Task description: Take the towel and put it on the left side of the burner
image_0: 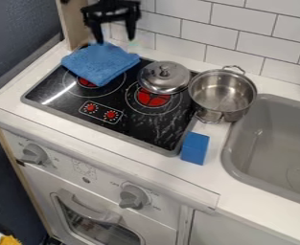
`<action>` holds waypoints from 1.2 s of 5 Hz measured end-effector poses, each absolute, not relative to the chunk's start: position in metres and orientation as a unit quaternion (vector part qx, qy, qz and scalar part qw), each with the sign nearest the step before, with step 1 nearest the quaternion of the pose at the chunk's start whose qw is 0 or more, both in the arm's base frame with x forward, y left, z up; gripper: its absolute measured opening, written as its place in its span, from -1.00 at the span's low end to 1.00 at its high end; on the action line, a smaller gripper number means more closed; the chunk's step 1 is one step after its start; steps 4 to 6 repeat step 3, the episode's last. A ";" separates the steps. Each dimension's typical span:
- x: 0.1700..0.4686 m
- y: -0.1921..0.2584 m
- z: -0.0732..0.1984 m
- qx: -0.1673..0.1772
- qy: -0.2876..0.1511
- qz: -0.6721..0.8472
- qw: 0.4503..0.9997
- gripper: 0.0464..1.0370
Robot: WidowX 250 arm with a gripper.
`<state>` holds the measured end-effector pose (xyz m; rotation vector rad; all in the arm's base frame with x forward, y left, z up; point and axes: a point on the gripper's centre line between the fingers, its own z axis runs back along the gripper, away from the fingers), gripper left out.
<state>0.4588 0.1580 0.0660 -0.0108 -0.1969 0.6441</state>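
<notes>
Black cooktop (147,125), blue towel (98,64) just below end effector (115,41), fingers spread wide, empty

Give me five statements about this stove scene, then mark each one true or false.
1. The towel lies on the left part of the stove. True.
2. The lid covers the pot. False: it rests on the stove, left of the pot.
3. The claw is shut. False: its fingertips are apart.
4. The pot is empty. True.
5. The block is in the sink. False: it sits on the counter.
</notes>
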 end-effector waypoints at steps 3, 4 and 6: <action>0.437 0.150 0.133 -0.002 -0.139 0.286 0.948 0.92; 0.437 0.150 0.133 -0.002 -0.139 0.286 0.948 0.92; 0.437 0.150 0.133 -0.002 -0.139 0.286 0.948 0.92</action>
